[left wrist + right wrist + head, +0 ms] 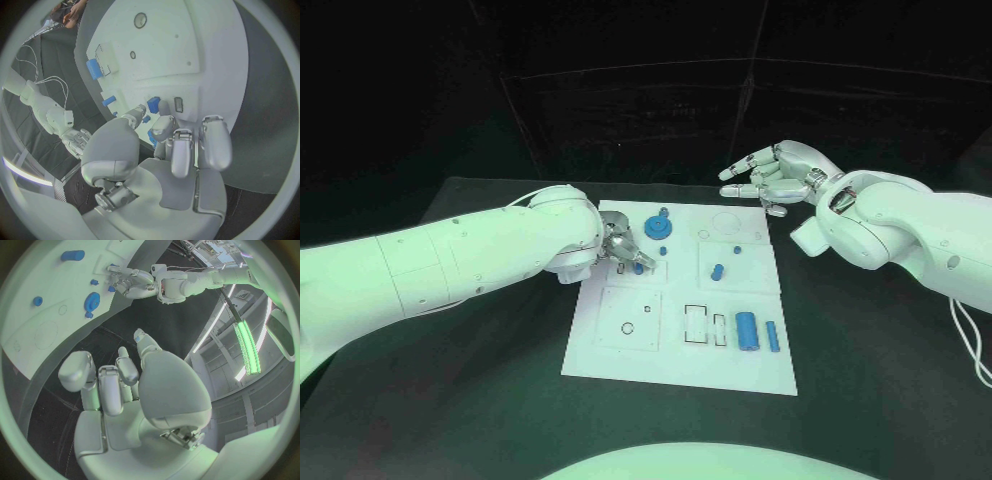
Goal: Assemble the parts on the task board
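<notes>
silver left hand lets go of a small blue part on the flat white board; right hand spread.

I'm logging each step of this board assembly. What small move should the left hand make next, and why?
Probably a short lift to clear its piece. The left hand is letting go of a small blue part right at the task board, by a small slot. The right hand hovers open past the far edge.

left hand fingers leave the small blue part they touch in view.
</notes>
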